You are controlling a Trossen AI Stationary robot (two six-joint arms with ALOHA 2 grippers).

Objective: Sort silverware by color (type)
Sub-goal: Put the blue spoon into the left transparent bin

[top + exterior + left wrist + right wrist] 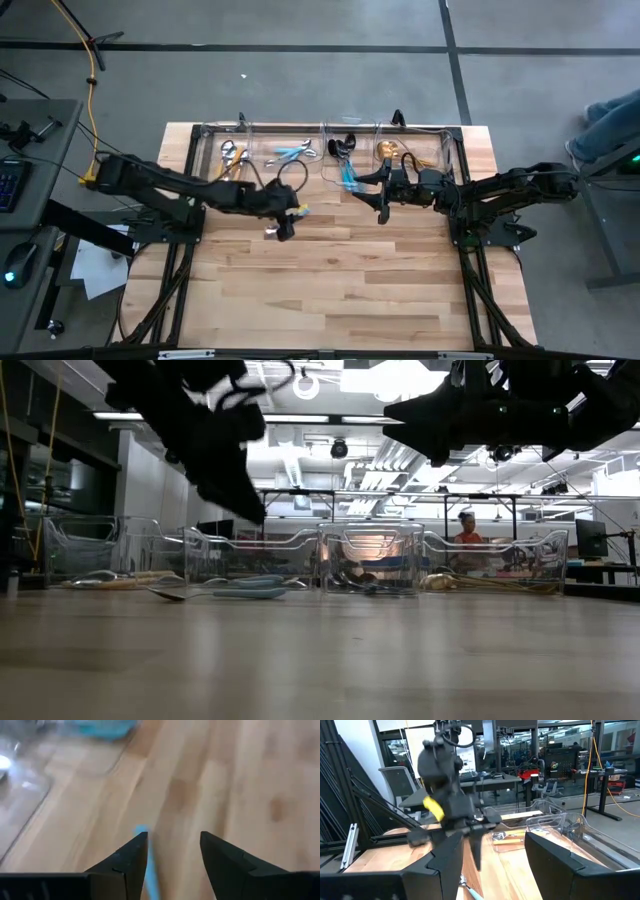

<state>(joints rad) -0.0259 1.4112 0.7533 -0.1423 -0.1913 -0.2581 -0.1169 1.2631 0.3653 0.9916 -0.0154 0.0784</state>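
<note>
The left gripper hung over the pale wooden desk, just in front of the row of clear plastic bins along the far edge. Its fingers stood apart and held nothing; a light-blue-handled piece of silverware lay on the desk beside one fingertip. The right gripper hovered by the middle bins, fingers spread wide and empty. The remaining pieces lay in the bins: orange-handled ones at the left, light-blue ones next, dark ones, then gold ones.
</note>
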